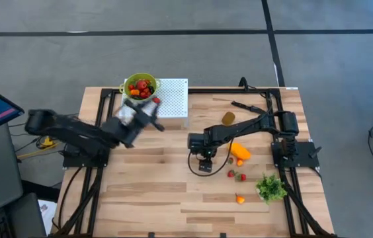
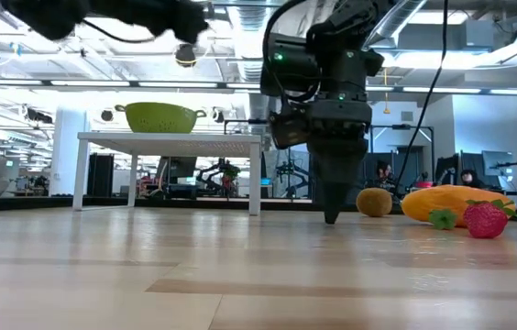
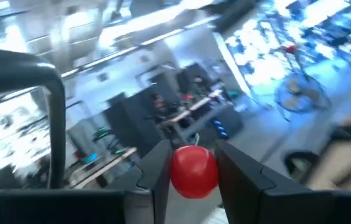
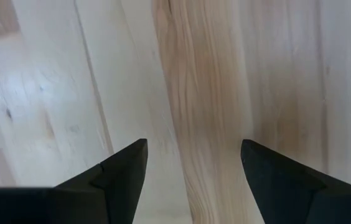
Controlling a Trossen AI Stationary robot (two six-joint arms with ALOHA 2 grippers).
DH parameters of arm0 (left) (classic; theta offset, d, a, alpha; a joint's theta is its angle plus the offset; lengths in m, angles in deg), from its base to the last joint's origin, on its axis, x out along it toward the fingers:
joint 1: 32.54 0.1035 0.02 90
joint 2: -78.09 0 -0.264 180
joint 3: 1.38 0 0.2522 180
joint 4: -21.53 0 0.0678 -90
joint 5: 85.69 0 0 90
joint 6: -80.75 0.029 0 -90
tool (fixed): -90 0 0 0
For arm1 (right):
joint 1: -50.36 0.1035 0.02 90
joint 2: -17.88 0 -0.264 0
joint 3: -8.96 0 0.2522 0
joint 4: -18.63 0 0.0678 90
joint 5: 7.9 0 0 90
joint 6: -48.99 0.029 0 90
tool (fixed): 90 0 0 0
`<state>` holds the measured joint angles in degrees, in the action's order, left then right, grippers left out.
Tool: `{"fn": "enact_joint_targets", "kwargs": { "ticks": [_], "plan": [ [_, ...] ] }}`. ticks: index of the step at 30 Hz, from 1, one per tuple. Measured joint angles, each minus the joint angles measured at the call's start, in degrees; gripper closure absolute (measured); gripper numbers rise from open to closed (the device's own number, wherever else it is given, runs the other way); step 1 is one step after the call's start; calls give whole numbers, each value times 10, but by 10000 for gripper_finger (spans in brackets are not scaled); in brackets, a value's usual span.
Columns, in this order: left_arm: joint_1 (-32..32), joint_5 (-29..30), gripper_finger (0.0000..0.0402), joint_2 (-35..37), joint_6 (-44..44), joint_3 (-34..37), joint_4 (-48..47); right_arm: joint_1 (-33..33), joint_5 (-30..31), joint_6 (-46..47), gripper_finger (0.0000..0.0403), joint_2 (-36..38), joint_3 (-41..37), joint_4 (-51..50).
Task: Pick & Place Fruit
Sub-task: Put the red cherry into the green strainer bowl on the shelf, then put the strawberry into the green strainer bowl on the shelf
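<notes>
Glossy round red fruit (image 3: pixel 193 170) sits pinched in left tool (image 3: pixel 191 163).

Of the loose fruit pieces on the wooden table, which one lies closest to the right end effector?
A small red strawberry, lying just right of the open right end effector. The elongated orange fruit and the brownish oval kiwi sit farther off.

We see a dark gripper (image 2: pixel 331 216) in the middle of the picture, pointing straight down with its tip at the wooden table (image 2: pixel 240 284). To its right, low in the picture, sit a small brown kiwi (image 2: pixel 374 202), a long orange fruit (image 2: pixel 456 202) and a red strawberry (image 2: pixel 485 221). On the left, a green bowl (image 2: pixel 159 116) rests on a white stand (image 2: pixel 171 142). Another dark arm (image 2: pixel 103 14) crosses the upper left.
</notes>
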<state>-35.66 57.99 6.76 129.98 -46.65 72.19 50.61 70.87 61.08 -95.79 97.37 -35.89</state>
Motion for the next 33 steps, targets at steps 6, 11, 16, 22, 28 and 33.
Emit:
{"fn": "enact_joint_targets", "kwargs": {
  "ticks": [6, 11, 16, 22, 28, 33],
  "plan": [
    [60, 24, 290, 129, -14, 0, -99, -1, 0, 0, 149, 0, 0, 16],
    [124, 23, 293, 163, -121, 0, -260, -1, 0, 0, 149, 0, 0, 23],
    [186, -3, 290, 148, -247, 10, -387, -1, 0, -1, 149, 0, 0, 23],
    [217, -3, 288, 125, -276, 18, -392, -1, 0, -3, 149, 0, 0, 25],
    [214, -3, 273, 108, -272, 18, -394, -1, 0, -5, 149, 0, 0, 33],
    [214, -1, 226, 104, -271, 18, -394, -1, 0, -5, 149, 0, 0, 36]
  ]
}}
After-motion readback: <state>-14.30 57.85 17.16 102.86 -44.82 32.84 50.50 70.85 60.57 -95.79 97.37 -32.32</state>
